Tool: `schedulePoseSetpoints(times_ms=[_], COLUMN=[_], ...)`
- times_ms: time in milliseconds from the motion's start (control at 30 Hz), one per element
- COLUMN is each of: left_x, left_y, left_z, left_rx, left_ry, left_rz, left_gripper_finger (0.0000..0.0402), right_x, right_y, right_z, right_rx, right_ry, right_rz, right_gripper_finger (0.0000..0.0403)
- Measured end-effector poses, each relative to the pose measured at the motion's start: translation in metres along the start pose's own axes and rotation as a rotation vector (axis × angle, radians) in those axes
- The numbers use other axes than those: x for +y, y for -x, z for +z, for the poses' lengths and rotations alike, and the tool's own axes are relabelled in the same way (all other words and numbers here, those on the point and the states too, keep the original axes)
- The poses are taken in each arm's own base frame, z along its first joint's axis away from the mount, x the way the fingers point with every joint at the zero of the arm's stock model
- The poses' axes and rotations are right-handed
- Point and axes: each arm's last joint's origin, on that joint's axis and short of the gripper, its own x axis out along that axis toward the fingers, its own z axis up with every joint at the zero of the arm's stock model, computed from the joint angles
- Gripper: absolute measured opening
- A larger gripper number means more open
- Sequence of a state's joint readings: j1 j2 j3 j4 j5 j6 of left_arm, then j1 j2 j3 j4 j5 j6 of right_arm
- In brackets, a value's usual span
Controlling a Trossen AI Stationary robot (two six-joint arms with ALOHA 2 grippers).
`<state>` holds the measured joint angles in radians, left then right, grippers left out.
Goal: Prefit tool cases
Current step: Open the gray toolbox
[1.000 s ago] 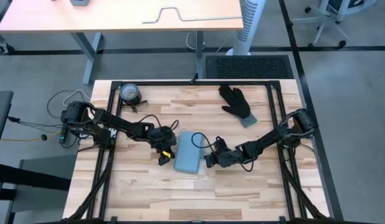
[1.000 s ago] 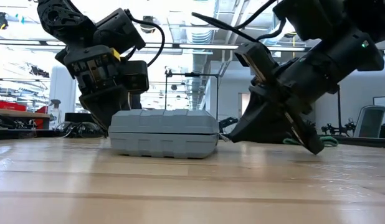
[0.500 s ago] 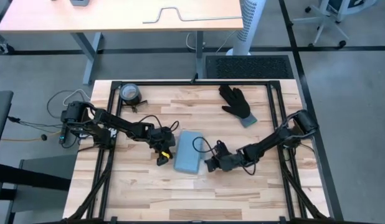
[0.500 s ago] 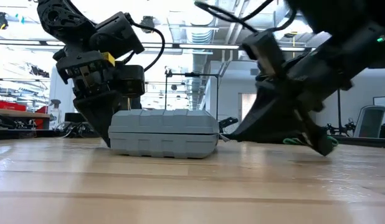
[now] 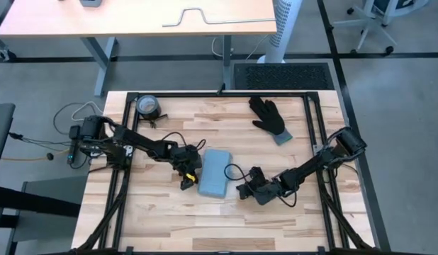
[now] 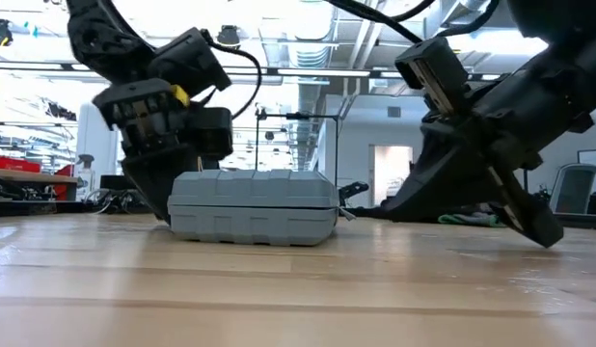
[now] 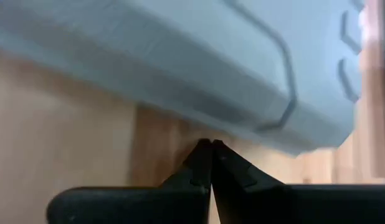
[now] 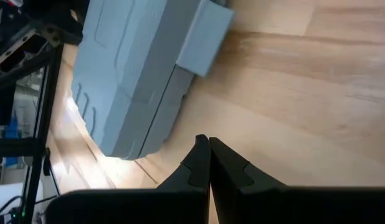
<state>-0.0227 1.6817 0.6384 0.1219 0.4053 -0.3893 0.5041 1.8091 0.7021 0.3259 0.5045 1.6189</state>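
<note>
The light-blue tool case (image 5: 214,172) lies flat and closed on the wooden table, near its middle. In the low view the case (image 6: 252,207) rests on its broad underside. My left gripper (image 5: 193,178) is shut, low at the case's left long side; in its wrist view the fingertips (image 7: 210,144) point at the case's lower edge (image 7: 211,127). My right gripper (image 5: 242,190) is shut and stands apart from the case, off its near right corner. In the right wrist view its tips (image 8: 209,140) are over bare wood, short of the case's handle tab (image 8: 205,34). My left gripper has its shut fingertips close against the lower edge of the case's left long side, coming down at a steep slant from the table's left. I cannot tell whether they touch it. The case lies flat on the table.
A black glove (image 5: 270,117) lies at the far right of the table. A roll of tape (image 5: 148,106) sits in the far left corner. A black frame (image 5: 315,134) runs round the table's edges. Bare wood lies along the near side.
My right gripper has drawn back from the case's right side toward the table's near edge, staying shut. The case lies where it was.
</note>
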Motion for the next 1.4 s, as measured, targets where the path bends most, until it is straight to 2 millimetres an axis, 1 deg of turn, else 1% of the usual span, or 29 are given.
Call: schedulePoseSetpoints(times_ms=[100,233,367,433,567,800,900,967,1033,1167,1300,1400], left_x=[0.001,-0.003,-0.007,-0.008,-0.006,0.002,0.003,0.002,0.002,0.003,0.006,0.009], left_y=[-0.012,-0.024,-0.032,-0.036,-0.038,-0.029,-0.027,-0.027,-0.027,-0.027,-0.025,-0.024], left_z=[0.007,0.024,0.041,0.047,0.057,0.058,0.055,0.053,0.052,0.053,0.055,0.059], left_rx=[0.032,0.025,0.000,-0.005,0.005,0.056,0.093,0.113,0.125,0.112,0.089,0.054], left_ry=[-0.003,-0.066,-0.122,-0.146,-0.149,-0.111,-0.114,-0.123,-0.134,-0.120,-0.115,-0.120], left_rz=[-0.032,-0.061,-0.074,-0.079,-0.092,-0.083,-0.074,-0.072,-0.069,-0.035,-0.031,-0.021], left_gripper_finger=[0.0000,0.0000,0.0000,0.0000,0.0000,0.0000,0.0000,0.0000,0.0000,0.0000,0.0000,0.0000], right_x=[-0.003,-0.008,-0.013,-0.015,-0.020,-0.023,-0.027,-0.033,-0.037,-0.036,-0.035,-0.034], right_y=[0.003,0.010,0.017,0.020,0.024,0.026,0.034,0.039,0.041,0.031,0.021,0.015], right_z=[-0.008,-0.020,-0.029,-0.033,-0.037,-0.038,-0.046,-0.048,-0.047,-0.036,-0.019,-0.010], right_rx=[-0.003,-0.025,-0.033,-0.031,-0.041,-0.050,-0.062,-0.088,-0.096,-0.058,-0.050,-0.053], right_ry=[-0.015,-0.069,-0.103,-0.112,-0.127,-0.145,-0.140,-0.172,-0.188,-0.212,-0.144,-0.125], right_rz=[-0.007,-0.022,-0.048,-0.055,-0.084,-0.109,-0.114,-0.153,-0.190,-0.244,-0.284,-0.291], right_gripper_finger=[0.0011,0.0011,0.0011,0.0011,0.0011,0.0011,0.0011,0.0011,0.0011,0.0011,0.0011,0.0011])
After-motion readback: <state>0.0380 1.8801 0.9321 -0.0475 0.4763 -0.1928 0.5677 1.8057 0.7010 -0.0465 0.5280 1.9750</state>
